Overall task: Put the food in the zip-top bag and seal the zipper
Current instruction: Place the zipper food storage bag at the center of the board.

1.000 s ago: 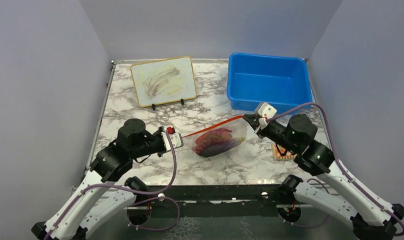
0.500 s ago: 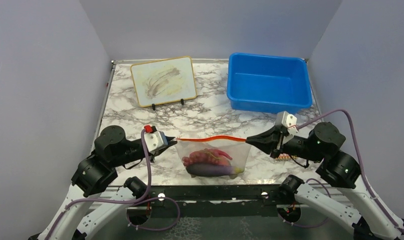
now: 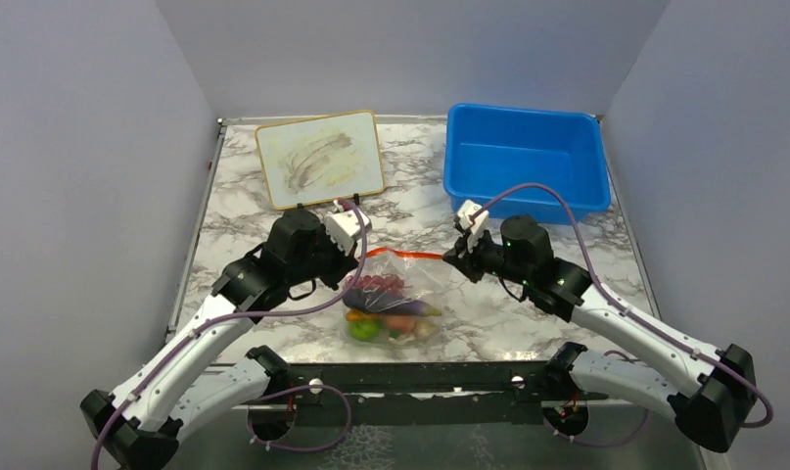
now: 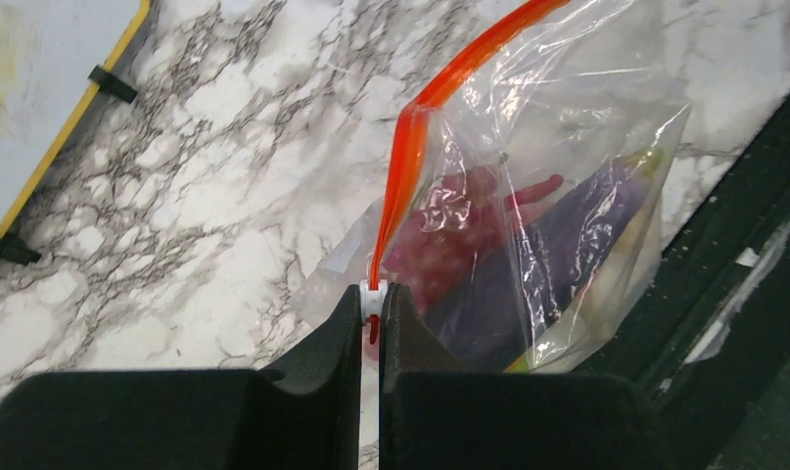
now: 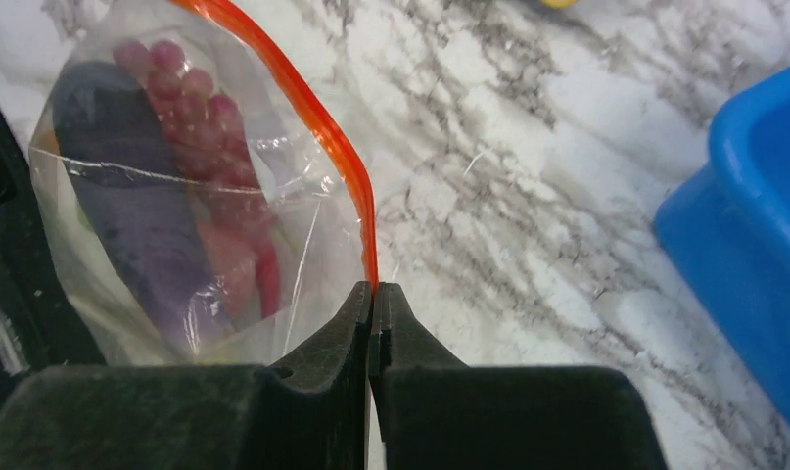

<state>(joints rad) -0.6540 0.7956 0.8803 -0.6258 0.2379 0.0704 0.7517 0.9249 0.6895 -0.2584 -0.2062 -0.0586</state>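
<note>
From overhead, the bag [image 3: 395, 299] hung over the table [image 3: 244, 225] near its front edge, between the 2 arms. Food was inside it: lime [image 3: 363, 329], eggplant [image 3: 402, 307], grapes [image 3: 376, 285]. No loose food showed on the marble. The zipper [image 3: 402, 254] ran along the bag's far side, with the left gripper [image 3: 359, 257] at 1 end and the right gripper [image 3: 451, 257] at the other. The bin [image 3: 524, 157] and board [image 3: 319, 157] sat well apart at the back.

On the left wrist cam, the left gripper [image 4: 373, 304] was pinched tight on 1 end of the zipper [image 4: 410, 147], a small white bit squeezed between the jaws. The strip read as 1 line. The bag [image 4: 586, 147] beside it held the eggplant [image 4: 557, 235] and grapes [image 4: 449, 230].

On the right wrist cam, the right gripper [image 5: 373, 299] was clamped on the other end of the zipper [image 5: 332, 137]. The bag [image 5: 97, 284] held grapes [image 5: 195, 108], eggplant [image 5: 126, 196] and chili [image 5: 265, 274].

Status, my read: loading looks done. The seal looks closed where visible, but I couldn't confirm the full length. Left: verify or press the zipper shut, then release both ends.
</note>
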